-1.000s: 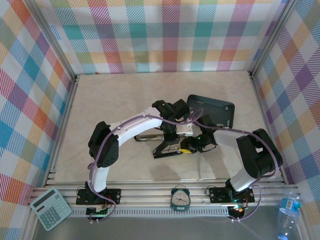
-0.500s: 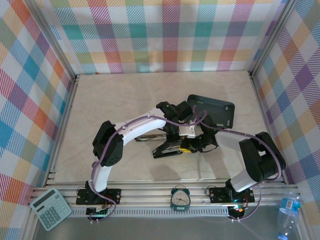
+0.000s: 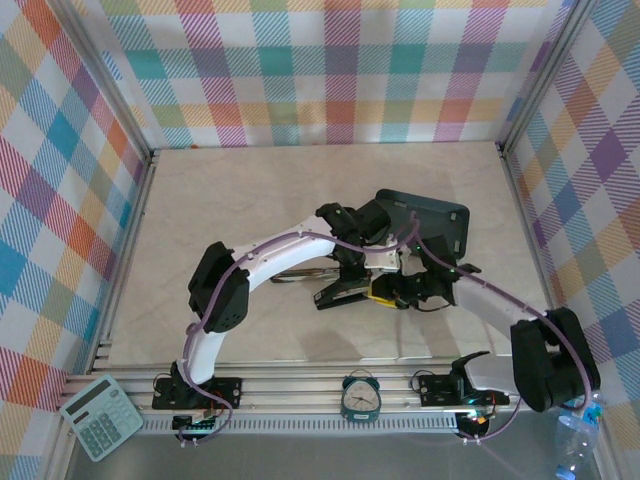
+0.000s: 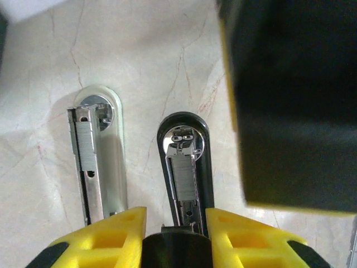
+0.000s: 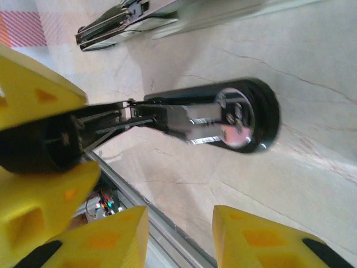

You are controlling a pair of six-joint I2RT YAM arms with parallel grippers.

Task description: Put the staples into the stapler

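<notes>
A black stapler (image 4: 181, 145) is held open above the marble table, and a silvery strip of staples (image 4: 183, 178) sits in its magazine. My left gripper (image 4: 175, 216) is shut on the stapler's rear end, one yellow finger on each side. In the top view this stapler (image 3: 338, 296) is above mid-table with the left gripper (image 3: 352, 284) over it. My right gripper (image 5: 178, 215) stands open just to its right, nothing between its fingers. The right wrist view shows the stapler's round front end (image 5: 240, 114) ahead.
A second, clear-and-silver stapler (image 4: 92, 162) lies parallel, left of the black one, also holding a strip. A dark grey tray (image 3: 425, 222) sits behind the grippers. Clock (image 3: 360, 395), calculator (image 3: 100, 415) and bottle (image 3: 575, 425) line the near rail.
My right gripper has opened and its arm has swung out to the right. The left gripper and the stapler have shifted slightly right.
</notes>
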